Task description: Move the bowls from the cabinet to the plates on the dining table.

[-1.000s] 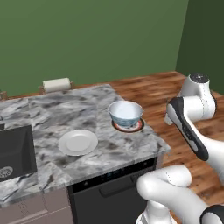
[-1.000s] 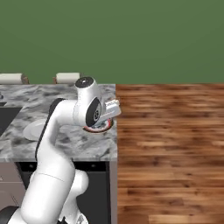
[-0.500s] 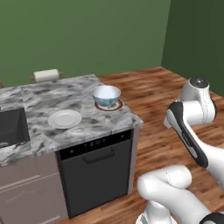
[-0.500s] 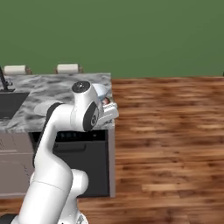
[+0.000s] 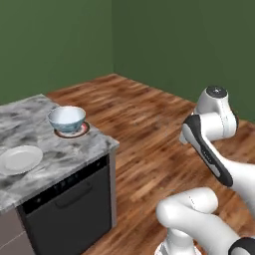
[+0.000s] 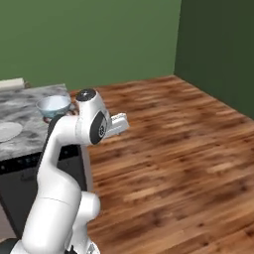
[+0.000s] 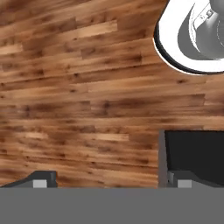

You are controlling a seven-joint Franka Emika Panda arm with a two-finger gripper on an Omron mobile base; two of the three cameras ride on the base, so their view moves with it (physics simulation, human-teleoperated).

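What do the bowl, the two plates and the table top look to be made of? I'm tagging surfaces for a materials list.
Bowl: seemingly glazed ceramic, glossy white with a pale blue tint.
Reddish-brown plate under it: perhaps glazed earthenware; only its rim shows.
White plate: smooth and glossy, likely ceramic.
Table top: looks like polished marble, grey and white with veins.

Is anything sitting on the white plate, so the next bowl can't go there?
No. The white plate lies bare on the marble table, beside the bluish bowl already resting on the reddish-brown plate. Nothing visible covers it.
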